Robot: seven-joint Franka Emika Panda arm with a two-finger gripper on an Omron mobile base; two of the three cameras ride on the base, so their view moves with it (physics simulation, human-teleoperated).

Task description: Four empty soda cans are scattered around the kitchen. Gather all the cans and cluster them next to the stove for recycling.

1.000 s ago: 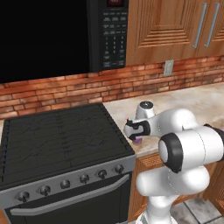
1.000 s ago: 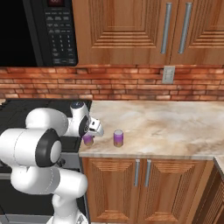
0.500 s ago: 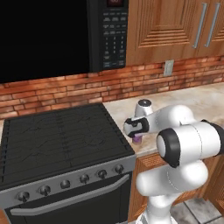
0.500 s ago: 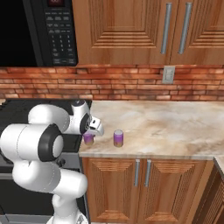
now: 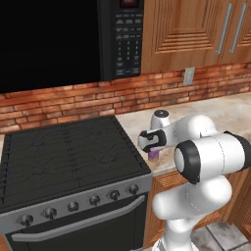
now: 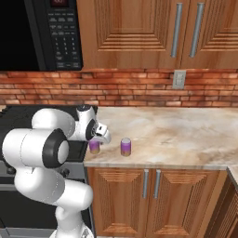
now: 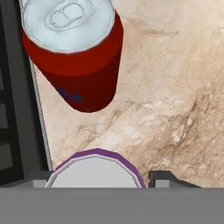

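Observation:
My gripper (image 5: 153, 148) (image 6: 95, 142) points down at the counter's left end, just right of the stove (image 5: 68, 152) (image 6: 14, 116). A purple soda can (image 5: 154, 155) (image 6: 94, 147) (image 7: 94, 168) stands on the counter between its fingers. In the hand view a thin gap shows between the right fingertip (image 7: 159, 178) and the can's rim, so the jaws stand slightly open around it. A red can (image 7: 78, 52) stands upright just beyond it, along the stove's black edge (image 7: 17, 109). A second purple can (image 6: 125, 147) stands a little to the right, near the counter's front edge.
The beige marbled counter (image 6: 186, 135) stretches right from the cans to the corner. A black microwave (image 5: 122, 39) (image 6: 60, 32) hangs over the stove, against the brick wall. Wooden cabinets (image 6: 153, 28) hang above the counter.
The hand has hardly moved, and the purple can still stands on the counter. The fingers have eased apart from it.

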